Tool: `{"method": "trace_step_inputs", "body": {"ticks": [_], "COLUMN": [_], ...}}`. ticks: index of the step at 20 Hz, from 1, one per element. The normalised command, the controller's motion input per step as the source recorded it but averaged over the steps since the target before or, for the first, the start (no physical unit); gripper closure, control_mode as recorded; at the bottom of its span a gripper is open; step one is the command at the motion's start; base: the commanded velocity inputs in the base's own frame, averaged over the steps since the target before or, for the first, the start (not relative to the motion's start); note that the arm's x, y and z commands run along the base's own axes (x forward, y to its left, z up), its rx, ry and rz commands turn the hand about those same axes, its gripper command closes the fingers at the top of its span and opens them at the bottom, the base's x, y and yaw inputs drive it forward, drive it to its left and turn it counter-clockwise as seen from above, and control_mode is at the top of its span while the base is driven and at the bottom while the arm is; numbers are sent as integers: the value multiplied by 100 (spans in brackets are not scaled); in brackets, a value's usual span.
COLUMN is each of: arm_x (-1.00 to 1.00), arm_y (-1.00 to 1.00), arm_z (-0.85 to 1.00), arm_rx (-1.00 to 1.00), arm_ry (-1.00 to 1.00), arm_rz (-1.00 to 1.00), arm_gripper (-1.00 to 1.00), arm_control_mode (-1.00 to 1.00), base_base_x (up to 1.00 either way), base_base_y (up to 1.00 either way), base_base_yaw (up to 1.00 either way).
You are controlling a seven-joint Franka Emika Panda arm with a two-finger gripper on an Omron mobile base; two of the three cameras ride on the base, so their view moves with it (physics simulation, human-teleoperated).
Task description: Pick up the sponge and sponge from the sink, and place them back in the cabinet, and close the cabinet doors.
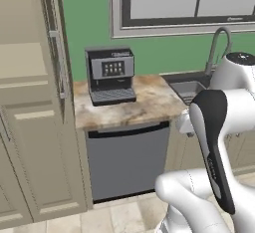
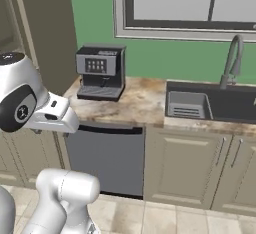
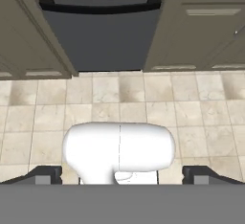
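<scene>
Two dark fingertips (image 3: 45, 174) of the tool (image 3: 122, 175) spread wide over square beige floor tiles (image 3: 201, 117).

A marbled brown countertop (image 2: 142, 105) is seen against the green wall, above a grey dishwasher front. A dark coffee machine (image 2: 100, 71) is set on its left part, near the wall. The sink (image 2: 227, 105) is sunk into the countertop to the right, with a light grey rack (image 2: 187, 105) laid in its left end.
</scene>
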Motion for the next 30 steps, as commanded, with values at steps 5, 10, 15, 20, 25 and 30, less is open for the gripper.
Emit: {"method": "trace_step_inputs", "body": {"ticks": [5, 10, 15, 20, 25, 30], "arm_x": [0, 0, 0, 0, 0, 0], "arm_y": [0, 0, 0, 0, 0, 0], "arm_z": [0, 0, 0, 0, 0, 0], "arm_rx": [0, 0, 0, 0, 0, 0], "arm_ry": [0, 0, 0, 0, 0, 0], "arm_rz": [0, 0, 0, 0, 0, 0], "arm_gripper": [-100, -100, -100, -100, -100, -100], "arm_control_mode": [100, 100, 100, 100, 100, 100], "base_base_x": [2, 8, 10, 16, 20, 22], "base_base_y": [-61, -62, -63, -63, -64, -65], "base_base_yaw": [0, 0, 0, 0, 0, 0]}}
